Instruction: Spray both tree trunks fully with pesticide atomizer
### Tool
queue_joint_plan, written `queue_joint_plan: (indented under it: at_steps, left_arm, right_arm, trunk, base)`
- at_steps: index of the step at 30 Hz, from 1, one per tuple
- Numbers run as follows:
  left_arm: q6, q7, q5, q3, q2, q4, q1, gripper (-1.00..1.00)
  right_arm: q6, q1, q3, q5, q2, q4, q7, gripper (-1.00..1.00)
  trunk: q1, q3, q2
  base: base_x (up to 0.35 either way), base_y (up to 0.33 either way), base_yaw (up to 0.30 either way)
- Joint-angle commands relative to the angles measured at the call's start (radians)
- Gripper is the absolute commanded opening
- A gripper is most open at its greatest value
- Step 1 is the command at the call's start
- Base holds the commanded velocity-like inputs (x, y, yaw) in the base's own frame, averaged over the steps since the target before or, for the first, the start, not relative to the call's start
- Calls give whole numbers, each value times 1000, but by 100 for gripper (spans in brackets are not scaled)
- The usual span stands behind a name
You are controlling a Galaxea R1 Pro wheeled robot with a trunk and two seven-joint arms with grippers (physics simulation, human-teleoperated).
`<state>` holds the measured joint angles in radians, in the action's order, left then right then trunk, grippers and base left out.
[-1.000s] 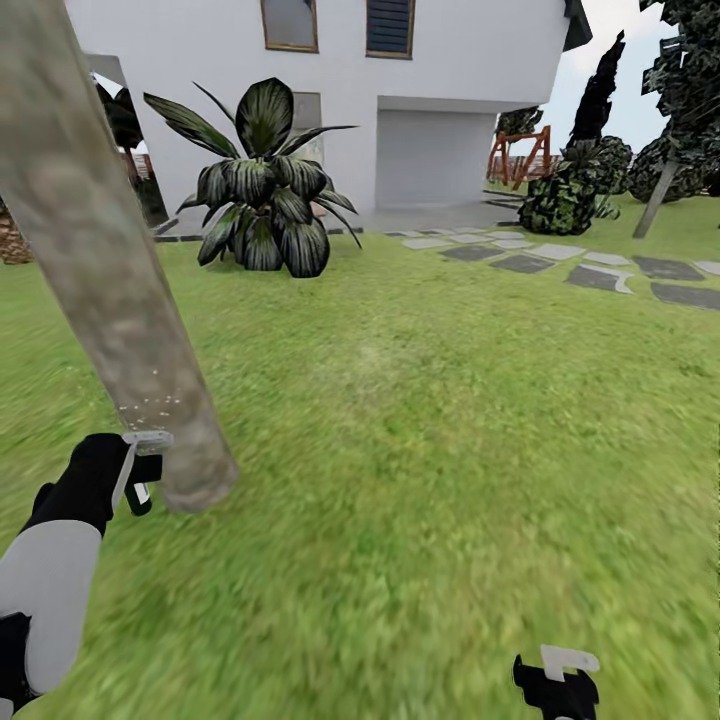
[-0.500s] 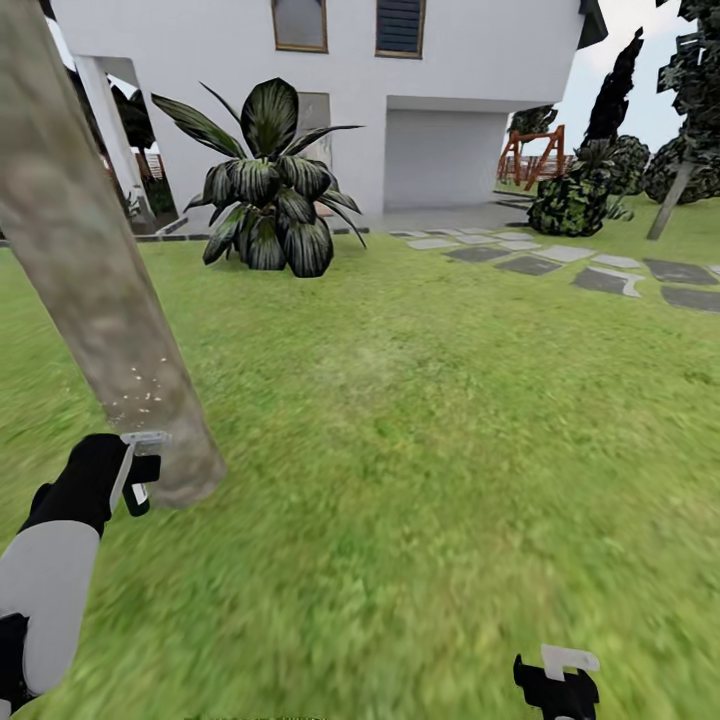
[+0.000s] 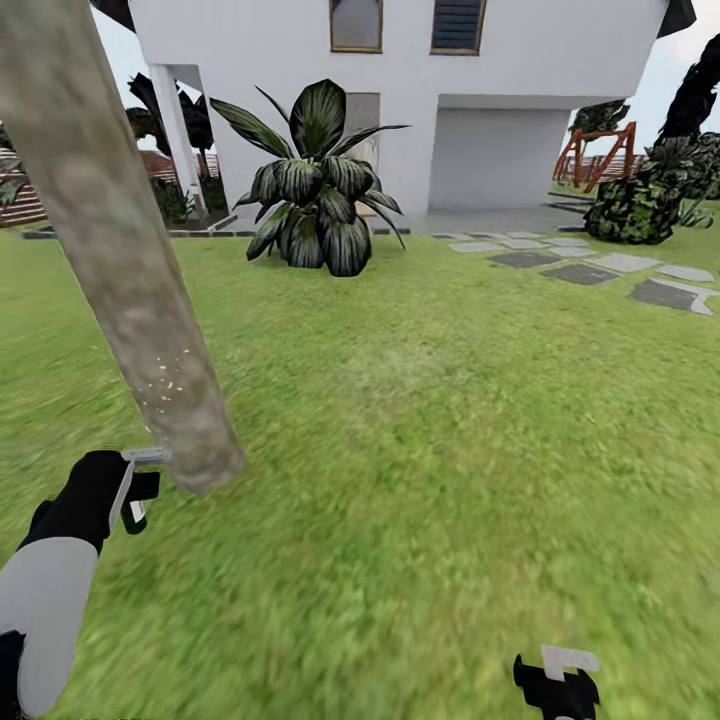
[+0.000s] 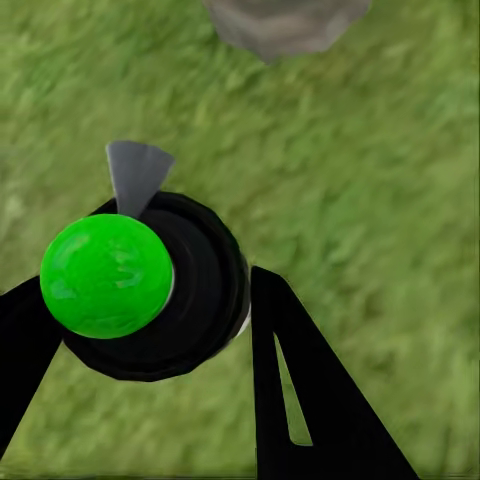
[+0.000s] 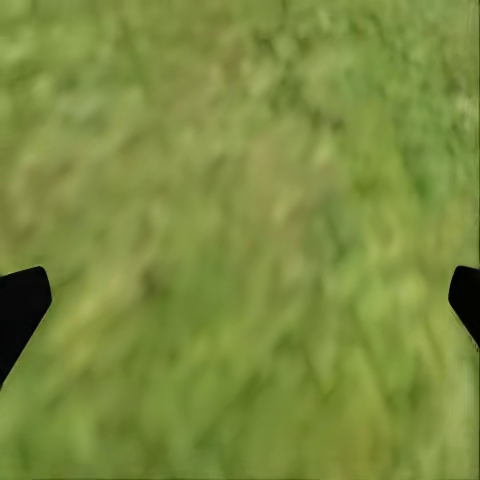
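Left gripper (image 3: 135, 490) jaws pinch atomizer (image 4: 145, 285), nozzle aimed at trunk (image 3: 130, 300) base so spray lands low | right gripper (image 3: 556, 680) jaws spread, idle over grass (image 3: 450, 450) | you're mid-spray on one tree.

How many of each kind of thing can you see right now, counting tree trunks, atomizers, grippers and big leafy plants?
Tree trunk: 1
Pesticide atomizer: 1
Grippers: 2, the left gripper and the right gripper
Big dark leafy plant: 1
Total: 5
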<state>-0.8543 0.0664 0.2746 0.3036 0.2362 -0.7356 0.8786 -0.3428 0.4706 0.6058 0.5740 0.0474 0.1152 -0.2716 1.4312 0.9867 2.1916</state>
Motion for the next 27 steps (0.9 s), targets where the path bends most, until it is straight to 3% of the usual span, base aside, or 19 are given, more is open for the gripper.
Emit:
queue_joint_plan:
  at_steps: [1, 11, 17, 21, 25, 27]
  left_arm:
    - [-3, 5, 9, 4, 0, -1, -4, -100]
    - [4, -19, 8, 10, 2, -7, -26, -100]
    - [10, -19, 9, 11, 3, -5, -41, -100]
    - [116, -56, 5, 55, 8, -2, -103, -100]
    - [126, -103, -5, 77, -8, -3, -113, -100]
    - [131, -105, -7, 76, -36, -3, -113, -100]
  right_arm:
    - [-4, 1, 8, 10, 0, -2, -3, 100]
    - [-4, 1, 8, 10, 0, -2, -3, 100]
    - [-4, 0, 8, 10, 0, -2, -3, 100]
    - [-4, 1, 8, 10, -2, -3, -4, 100]
    - [-5, 0, 8, 10, -3, -3, -4, 100]
    - [-5, 1, 8, 10, -3, -3, -5, 100]
  trunk:
    - [0, 1, 0]
    - [0, 1, 0]
    - [0, 1, 0]
    - [0, 1, 0]
    - [0, 1, 0]
    - [0, 1, 0]
  base:
    - [156, -265, 222]
    - [213, -214, 34]
    - [327, -25, 22]
    - [332, 0, 248]
    - [121, 0, 274]
    - [19, 0, 275]
